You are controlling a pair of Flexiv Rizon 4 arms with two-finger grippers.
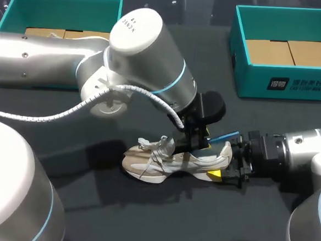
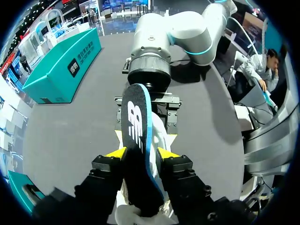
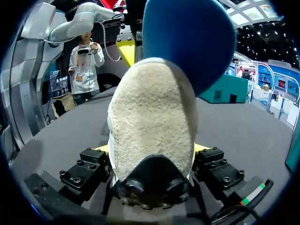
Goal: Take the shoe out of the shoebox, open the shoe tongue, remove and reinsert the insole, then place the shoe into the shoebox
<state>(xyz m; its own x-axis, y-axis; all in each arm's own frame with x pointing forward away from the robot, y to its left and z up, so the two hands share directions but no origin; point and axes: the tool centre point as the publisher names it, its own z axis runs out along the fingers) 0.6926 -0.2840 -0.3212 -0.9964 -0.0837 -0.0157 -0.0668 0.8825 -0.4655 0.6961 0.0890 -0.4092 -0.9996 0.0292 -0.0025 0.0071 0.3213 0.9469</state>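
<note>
A beige and white shoe point(image 1: 163, 162) lies on its sole on the dark table, toe toward my left side. Its tan heel point(image 3: 152, 126) sits between the fingers of my right gripper point(image 3: 152, 150), which press on it from both sides; the same gripper point(image 1: 227, 169) shows at the heel from above. My left gripper point(image 1: 195, 142) hangs over the shoe's opening. Its fingers stand apart, and the black insole point(image 2: 138, 140) with a blue edge rises between them, its lower end down in the shoe. The insole's blue underside point(image 3: 187, 42) towers above the heel.
A teal shoebox point(image 1: 284, 88) with a cardboard floor stands at the back right, and a second teal box point(image 1: 14, 11) at the back left. My left arm's elbow point(image 1: 144, 42) spans the middle of the table above the shoe.
</note>
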